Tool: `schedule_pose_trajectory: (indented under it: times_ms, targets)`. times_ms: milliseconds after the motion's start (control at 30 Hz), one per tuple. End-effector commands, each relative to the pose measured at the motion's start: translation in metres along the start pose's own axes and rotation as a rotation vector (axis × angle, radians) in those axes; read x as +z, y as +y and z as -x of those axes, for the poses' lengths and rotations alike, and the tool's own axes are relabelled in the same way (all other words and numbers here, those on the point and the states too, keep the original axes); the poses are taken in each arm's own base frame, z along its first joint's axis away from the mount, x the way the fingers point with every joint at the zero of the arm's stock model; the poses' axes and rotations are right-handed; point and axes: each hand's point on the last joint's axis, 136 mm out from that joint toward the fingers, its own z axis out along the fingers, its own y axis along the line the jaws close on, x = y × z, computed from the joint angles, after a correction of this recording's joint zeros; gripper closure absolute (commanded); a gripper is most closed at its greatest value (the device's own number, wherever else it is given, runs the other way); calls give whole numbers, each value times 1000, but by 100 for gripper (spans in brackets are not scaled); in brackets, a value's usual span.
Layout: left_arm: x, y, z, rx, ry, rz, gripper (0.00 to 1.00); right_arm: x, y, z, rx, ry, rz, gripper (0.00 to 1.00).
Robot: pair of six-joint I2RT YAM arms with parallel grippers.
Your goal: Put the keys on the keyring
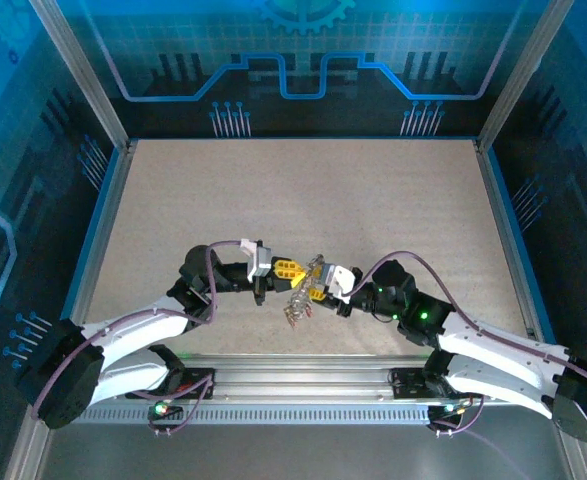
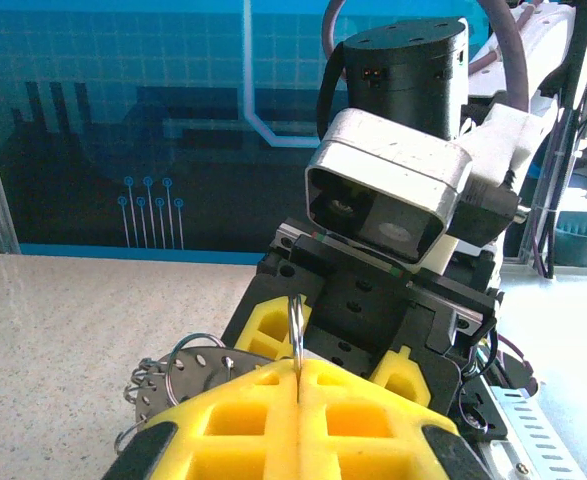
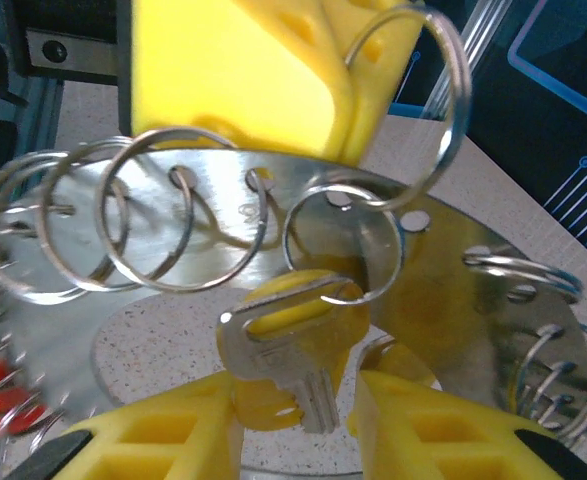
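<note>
Grips the keyring (image 2: 296, 328) edge-on in the left pincer (image 2: 298, 378), with yellow fingers pressed flat together on the thin wire, up off the worktop (image 1: 303, 190) and close to the middle of its near edge. Straddles a silver-headed key (image 3: 291, 365) with the right pincer (image 3: 298, 405), with fingers parted, brushing the metal head on one side by the look of it and leaving a gap on the other, so without a true clamp. Hangs that key from one of the small rings (image 3: 185, 212) threaded through a holed silver plate (image 3: 473, 310), apparently linked in turn to the keyring; carries a few red bits (image 3: 3, 395) among those rings, too blurred to make out. Likely to go wrong in three ways. Could pinch only the slick blade or the edge of the head on closing, and so swing or twist the dangling key out sideways instead of seizing it. Could snag a neighbouring ring between the fingers, given such crowding around the key, and drag the whole plate along. Could also lever the keyring round in so narrow a hold, or pull it free, under any tug passed through the plate from the right. Better to close slowly and squarely on the head, and to check for stray wire before pulling.
</note>
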Motion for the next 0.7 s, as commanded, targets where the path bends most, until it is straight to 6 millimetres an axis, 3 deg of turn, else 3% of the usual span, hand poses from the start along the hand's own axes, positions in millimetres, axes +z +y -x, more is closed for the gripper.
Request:
schedule_pose_trajectory:
  times_ms: [0,500,667]
  targets:
    - [-3,0,11,30,-42,9,100,0,2,7,5,-22,4,65]
    - [-4,11,3,17,-15,74,100,-2,-8,12,-8,-69,-124,65]
    - [-4,11,2,12,-14,76,100,-2,-13,8,-2,-57,-168,70]
